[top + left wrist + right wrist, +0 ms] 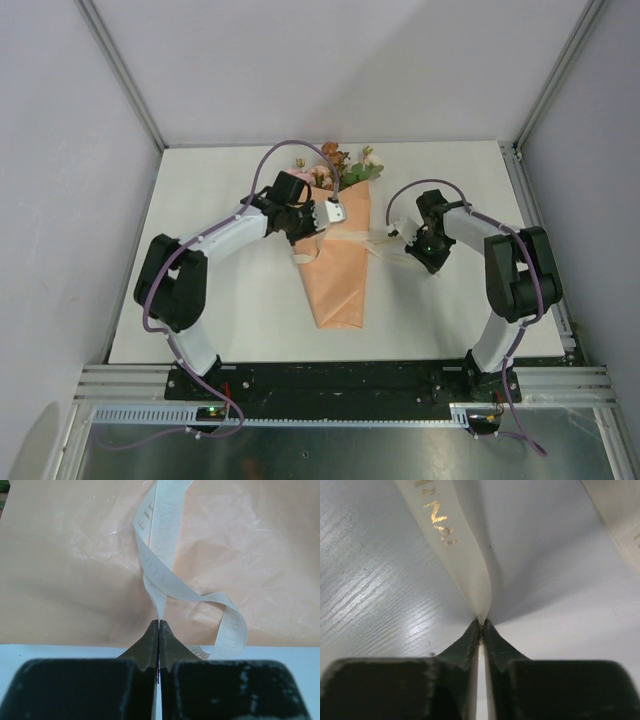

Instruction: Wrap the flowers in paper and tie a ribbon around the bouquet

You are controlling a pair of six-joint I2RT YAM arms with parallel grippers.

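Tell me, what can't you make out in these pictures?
- Top view: the paper hides the flowers below their blooms.
- Top view: whether the ribbon is knotted is too small to tell.
- Right wrist view: the ribbon's gold lettering is cut off by the top edge.
- Left wrist view: the ribbon runs off the top edge; the left pincer hides its pinched end.

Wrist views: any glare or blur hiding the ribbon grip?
Left wrist: ribbon sharp, only small shiny flecks on the paper. Right wrist: ribbon soft up close, gold lettering blurred, streaky glare on the table. Pinch readable at left gripper and right gripper.
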